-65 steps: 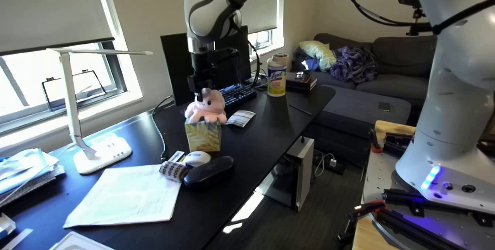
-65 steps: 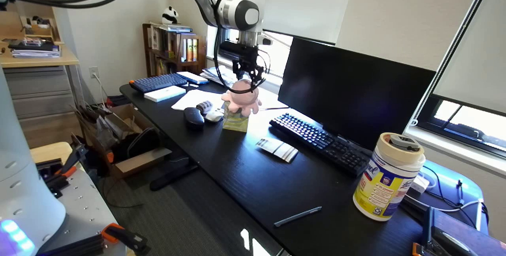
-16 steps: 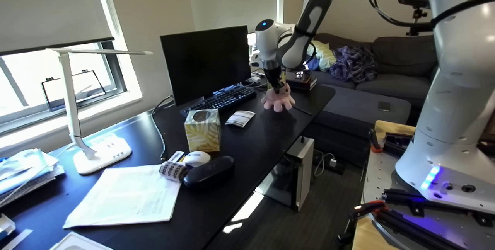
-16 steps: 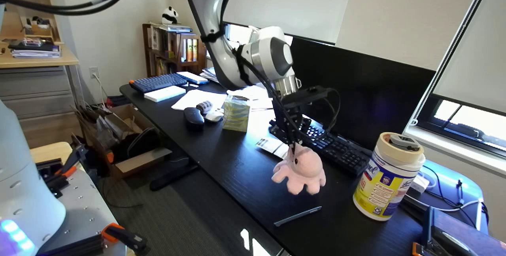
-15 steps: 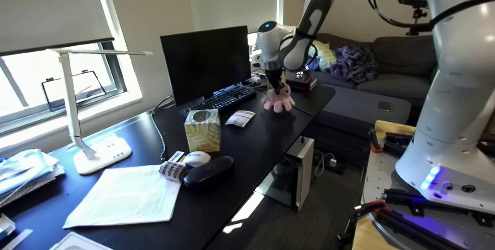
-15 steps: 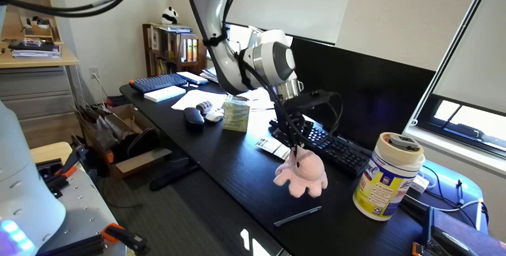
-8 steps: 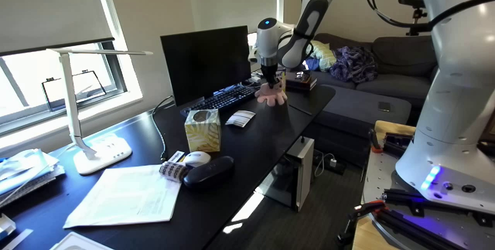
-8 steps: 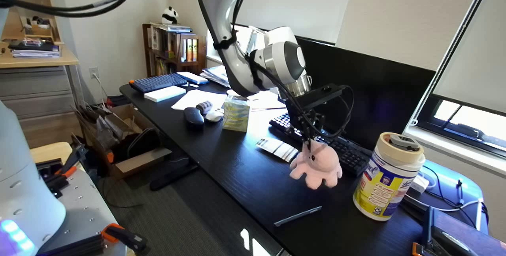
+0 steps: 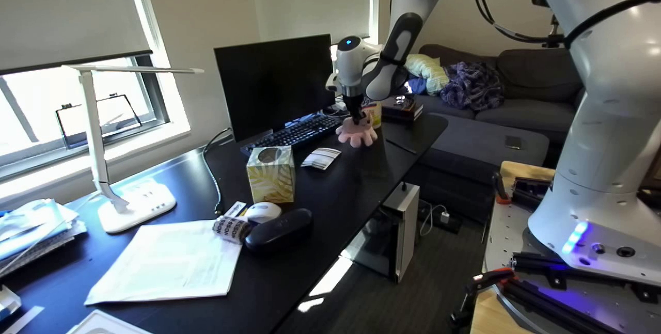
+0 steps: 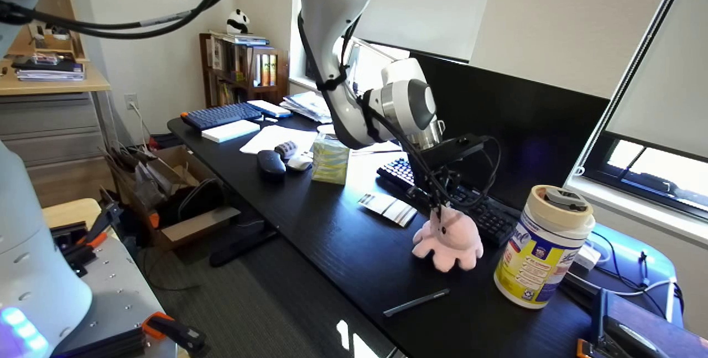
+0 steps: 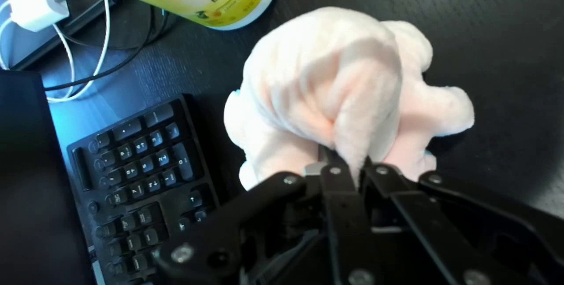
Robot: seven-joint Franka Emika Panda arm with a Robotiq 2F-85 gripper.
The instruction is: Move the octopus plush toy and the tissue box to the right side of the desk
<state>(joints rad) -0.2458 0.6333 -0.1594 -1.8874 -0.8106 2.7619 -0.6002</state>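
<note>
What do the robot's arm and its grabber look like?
The arm is rounded and white, with dark grey patches and looping black cables; blue lights glow near its bottom. The gripper is black and angular, dotted with silvery screws.

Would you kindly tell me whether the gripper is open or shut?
The gripper is shut on the octopus plush toy: in the wrist view, the fingers pinch a fold of it.

Canister (image 10: 534,269), keyboard (image 11: 143,188) crowd plush (image 10: 451,239); striped card between tissue box (image 10: 330,161) and pen (image 10: 416,302).
</note>
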